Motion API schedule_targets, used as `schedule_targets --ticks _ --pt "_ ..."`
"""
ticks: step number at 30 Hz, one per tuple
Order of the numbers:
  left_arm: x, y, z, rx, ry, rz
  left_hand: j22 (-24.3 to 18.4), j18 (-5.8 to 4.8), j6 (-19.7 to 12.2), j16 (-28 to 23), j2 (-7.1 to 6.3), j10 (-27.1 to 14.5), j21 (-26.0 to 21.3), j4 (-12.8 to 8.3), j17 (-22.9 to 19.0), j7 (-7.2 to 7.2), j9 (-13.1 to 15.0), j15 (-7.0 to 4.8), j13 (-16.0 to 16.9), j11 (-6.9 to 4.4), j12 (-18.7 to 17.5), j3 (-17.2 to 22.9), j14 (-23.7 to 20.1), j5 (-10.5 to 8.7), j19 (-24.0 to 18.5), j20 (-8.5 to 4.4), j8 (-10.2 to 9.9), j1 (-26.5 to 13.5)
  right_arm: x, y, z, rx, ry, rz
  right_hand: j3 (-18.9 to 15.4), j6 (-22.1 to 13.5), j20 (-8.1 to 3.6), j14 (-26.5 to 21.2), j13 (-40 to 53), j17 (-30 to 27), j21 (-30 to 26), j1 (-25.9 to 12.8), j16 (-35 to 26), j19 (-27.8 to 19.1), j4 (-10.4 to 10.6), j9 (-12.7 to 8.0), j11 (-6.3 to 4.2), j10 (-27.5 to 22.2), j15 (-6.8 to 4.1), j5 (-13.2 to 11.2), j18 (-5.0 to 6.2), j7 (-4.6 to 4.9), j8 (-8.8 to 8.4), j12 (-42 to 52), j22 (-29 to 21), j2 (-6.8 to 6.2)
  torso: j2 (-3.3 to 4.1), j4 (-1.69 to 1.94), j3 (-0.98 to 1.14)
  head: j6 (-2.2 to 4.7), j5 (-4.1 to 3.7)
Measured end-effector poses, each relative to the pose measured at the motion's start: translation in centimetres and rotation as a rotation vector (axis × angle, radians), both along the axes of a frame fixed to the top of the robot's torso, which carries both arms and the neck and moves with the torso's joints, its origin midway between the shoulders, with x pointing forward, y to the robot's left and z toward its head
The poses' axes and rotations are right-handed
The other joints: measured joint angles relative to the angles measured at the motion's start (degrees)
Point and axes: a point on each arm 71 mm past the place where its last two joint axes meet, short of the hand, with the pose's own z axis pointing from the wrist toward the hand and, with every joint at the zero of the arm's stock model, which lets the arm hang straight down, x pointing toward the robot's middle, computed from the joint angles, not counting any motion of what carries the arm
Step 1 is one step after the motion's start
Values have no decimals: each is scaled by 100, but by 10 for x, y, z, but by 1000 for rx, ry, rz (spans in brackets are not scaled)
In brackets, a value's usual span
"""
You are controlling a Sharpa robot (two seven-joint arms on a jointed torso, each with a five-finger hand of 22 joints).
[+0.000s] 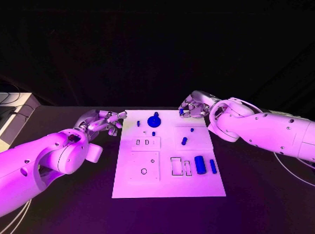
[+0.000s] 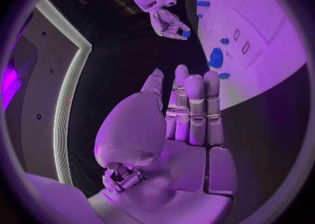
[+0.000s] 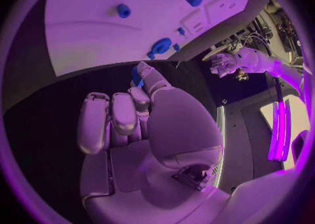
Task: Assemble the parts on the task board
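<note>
While both hands hang off the far corners of the board, treat the assembly as barely begun. You see most parts lying loose on the white plate: the large round part near the far edge, a small peg towards the middle, and two cylinders lying side by side near the right edge. The rectangular slots beside those cylinders stand unfilled, as does the round hole in the near-left block. No large part appears seated; whether the small studs by the far edge are seated is too small to tell.

Check the right hand: it hovers just beyond the far right corner with a small blue part pinched between thumb and fingers. The right wrist view shows this part at the fingertips, above the dark table and just off the plate.

Check the left hand: it sits just left of the far left corner, fingers straight and close together, holding nothing.

Expect the held part to need placing first; every other insertion appears to remain.
</note>
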Motion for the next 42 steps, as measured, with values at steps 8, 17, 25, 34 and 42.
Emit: schedule_targets --ticks 8,17,25,34,42 --pt "12 -17 4 145 87 -20 710 2 -283 304 -293 -402 400 629 401 -190 1697 -81 803 -103 1122 260 140 17 366 -54 804 -618 -16 59 -3 -45 49 76 -1 0 0 0 18 0 0 0 0 0 -1 0 1 0 0 104 0 0 -9 -22 0 -1 -93 10 10 -87 126" --pt "13 -36 -5 304 176 -75 934 2 -642 253 -409 -498 402 1015 492 -221 3103 -72 825 -76 1285 377 148 16 386 -34 1094 -734 -33 112 -9 -77 86 154 1 6 1 0 20 -1 -21 0 -22 0 -33 1 2 1 0 138 0 -6 -53 -44 -1 -2 -168 23 14 -183 208" --pt "11 -51 -12 400 233 -125 1060 2 -651 224 -409 -519 347 1111 511 -275 3661 -72 801 -96 1337 299 148 16 398 -45 1202 -733 -39 133 -13 -97 108 177 1 14 1 0 28 -2 -21 0 -44 -1 -34 1 5 3 1 172 0 -14 -66 -44 -2 -3 -203 24 5 -245 234" --pt "10 -60 -15 448 253 -151 1068 2 -703 201 -408 -602 244 1117 485 -241 3817 -72 761 -77 1351 306 147 16 393 -40 1083 -733 -46 149 -20 -110 134 198 -6 15 1 0 38 -2 -42 0 -44 -1 -41 1 11 10 1 173 0 -14 -53 -44 -2 -4 -198 19 4 -243 246" --pt "8 -66 -15 474 256 -167 1073 3 -703 201 -416 -610 221 1066 485 -241 3806 -71 740 -86 1351 357 147 50 385 -32 1050 -686 -48 154 -24 -116 147 201 10 17 2 0 46 -3 -50 0 -44 -1 -58 1 12 10 1 196 0 -17 -53 -54 -3 -5 -193 29 6 -268 280"
